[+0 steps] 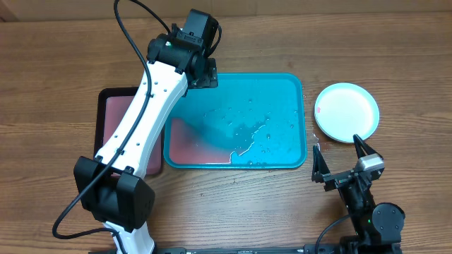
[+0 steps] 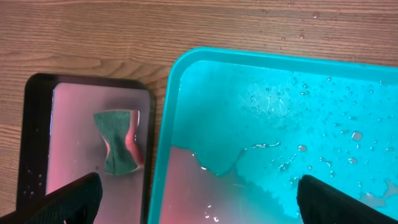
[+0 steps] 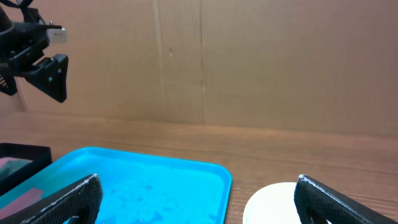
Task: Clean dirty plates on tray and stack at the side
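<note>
The teal tray (image 1: 293, 92) lies mid-table with no plates on it; it holds water drops and a pinkish puddle at its front left. It also shows in the left wrist view (image 2: 186, 68) and the right wrist view (image 3: 205, 171). A white plate (image 1: 347, 111) with a small red mark at its left rim sits on the table right of the tray, and also shows in the right wrist view (image 3: 273, 202). I cannot tell if other plates lie under it. My left gripper (image 1: 203, 74) (image 2: 202, 205) hovers open and empty over the tray's left edge. My right gripper (image 1: 337, 148) (image 3: 199, 205) is open and empty, in front of the plate.
A black-rimmed tray with pink inside (image 1: 113, 106) (image 2: 37, 124) sits left of the teal tray. A green and pink sponge (image 2: 118, 142) lies in it. A cardboard wall (image 3: 249, 62) stands behind the table.
</note>
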